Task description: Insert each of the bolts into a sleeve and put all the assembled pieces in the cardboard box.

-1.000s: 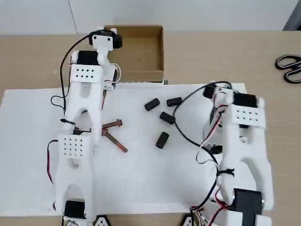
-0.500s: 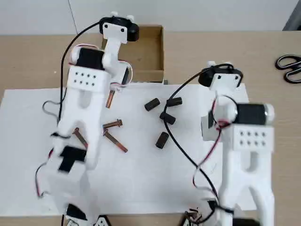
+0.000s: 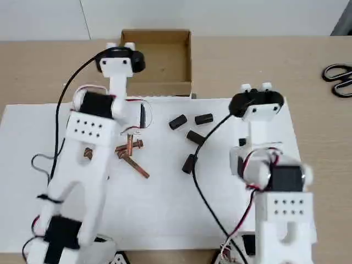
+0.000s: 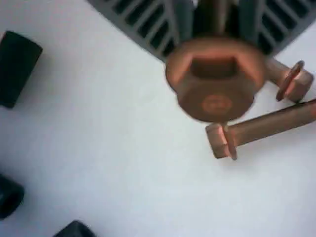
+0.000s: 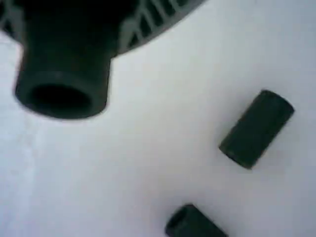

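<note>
The left arm has drawn back from the box (image 3: 165, 60) at upper left toward mid-left of the high view. The left claw (image 4: 215, 22) is clenched on a bolt (image 4: 215, 81). Half a second ago the bolt hung near the box edge; now it hangs over the loose bolts (image 3: 135, 165) lying left of centre. The right arm has also retreated, toward the lower right. The right claw (image 5: 74, 19) grasps a sleeve (image 5: 61, 79), its bore open toward the wrist camera.

So each arm carries one half of a pair. The halves are well apart, and mating them looks like the next step, with shank-to-bore alignment the delicate part. Four loose sleeves (image 3: 177, 122) wait at centre, between the arms, so most of the task seems to lie ahead.

A white sheet (image 3: 165, 209) covers the work area on a wooden table (image 3: 308, 60). Scissors (image 3: 340, 78) lie at the far right edge, and a pale wall (image 3: 220, 16) runs along the top.
</note>
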